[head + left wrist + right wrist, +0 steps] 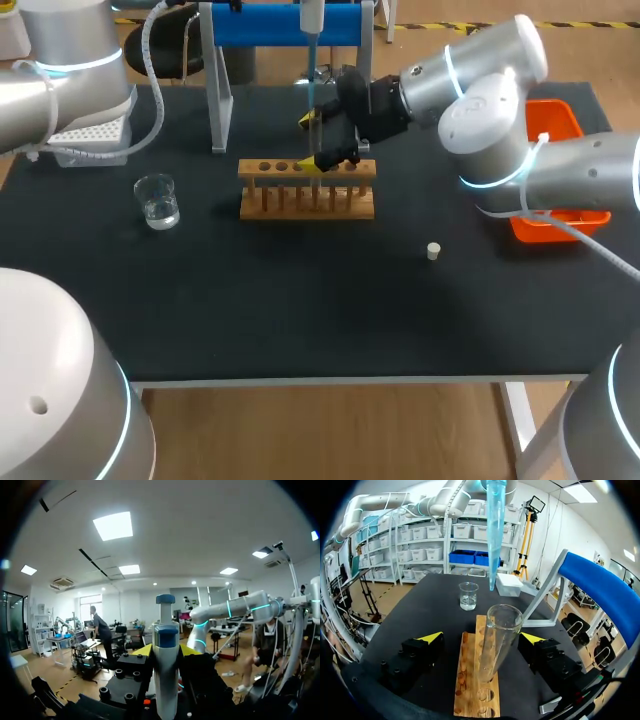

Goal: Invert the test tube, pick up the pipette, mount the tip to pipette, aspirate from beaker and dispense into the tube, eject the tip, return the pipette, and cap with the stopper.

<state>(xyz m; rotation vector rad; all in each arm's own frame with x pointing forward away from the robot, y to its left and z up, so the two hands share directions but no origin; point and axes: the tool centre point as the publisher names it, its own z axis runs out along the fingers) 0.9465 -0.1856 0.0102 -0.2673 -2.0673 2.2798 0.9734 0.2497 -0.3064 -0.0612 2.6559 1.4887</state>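
The stopper (432, 251) lay nearest, alone on the mat, well apart from the rack (260, 190). The beaker (157, 200) stood to the rack's left with some clear liquid in it. The tube (499, 635) stood upright, mouth up, in the rack. It was between the fingers of the right gripper (482, 637), which were released, with a gap showing on one side. The left gripper (166, 650) was clenched on the pipette (165, 672), whose tip (495, 530) hung over the tube's mouth, not in it. The tube looked like thin glass: light, stiff, slick and breakable. I judged it best held gently on its bare upper wall, above the rack and below the mouth.
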